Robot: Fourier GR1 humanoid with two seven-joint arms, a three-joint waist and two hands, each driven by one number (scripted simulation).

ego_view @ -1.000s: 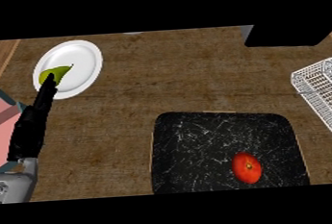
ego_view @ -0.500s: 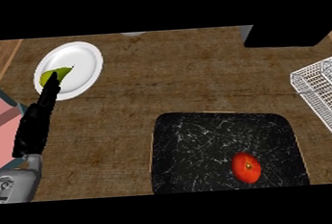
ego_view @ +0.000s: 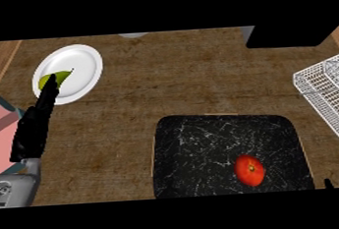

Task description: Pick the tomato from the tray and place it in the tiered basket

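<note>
Tomato (ego_view: 250,170): red, lying in the near right part of the tray, apart from its edges; untouched by either hand.
Tray (ego_view: 196,149): dark, marbled, rectangular; it sits at the near centre-right of the wooden counter (ego_view: 170,82).
Tiered basket (ego_view: 331,94): white wire, at the right edge of the view, just beyond the tray's far right corner.
Left hand (ego_view: 34,127): at the left of the view, fingers straight and extended, tips over the edge of a white plate (ego_view: 78,63) that carries a yellow-green fruit (ego_view: 54,79); it holds nothing.
Right hand (ego_view: 328,182): only a dark tip shows at the lower right edge; whether its fingers are spread or curled cannot be told.
Risk, grasp: the round tomato could probably roll on the smooth tray if touched off-centre.
Risk, transfer: the basket's wire rim stands close to the route; a low carry could catch it.
</note>
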